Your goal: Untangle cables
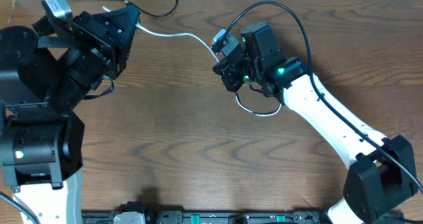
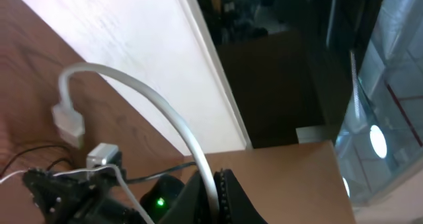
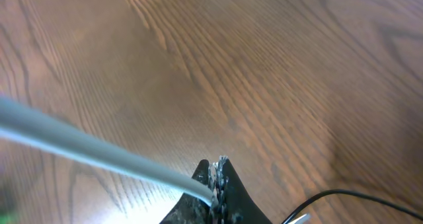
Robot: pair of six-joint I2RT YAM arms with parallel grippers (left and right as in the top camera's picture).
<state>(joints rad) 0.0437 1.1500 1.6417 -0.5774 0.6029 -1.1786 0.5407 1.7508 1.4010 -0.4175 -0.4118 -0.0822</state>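
Observation:
The white cable (image 1: 175,35) stretches between both grippers across the back of the wooden table (image 1: 198,151). My left gripper (image 1: 134,20) is shut on it at the back left. In the left wrist view the cable (image 2: 152,98) arcs out of the shut gripper (image 2: 215,187) to its white plug (image 2: 66,121). My right gripper (image 1: 225,65) is shut on the same cable (image 3: 86,145), pinched at the fingertips (image 3: 217,178). More white cable loops (image 1: 254,112) under the right arm. A thin black cable (image 1: 155,14) lies by the back edge; a black cable (image 3: 350,196) also shows beside the right fingers.
The table's back edge and a white wall strip (image 2: 165,59) run close behind the left gripper. The right arm's thick black cable (image 1: 291,19) arches over its wrist. The left arm's base (image 1: 39,151) stands at the left, the right arm's base (image 1: 377,184) at the front right.

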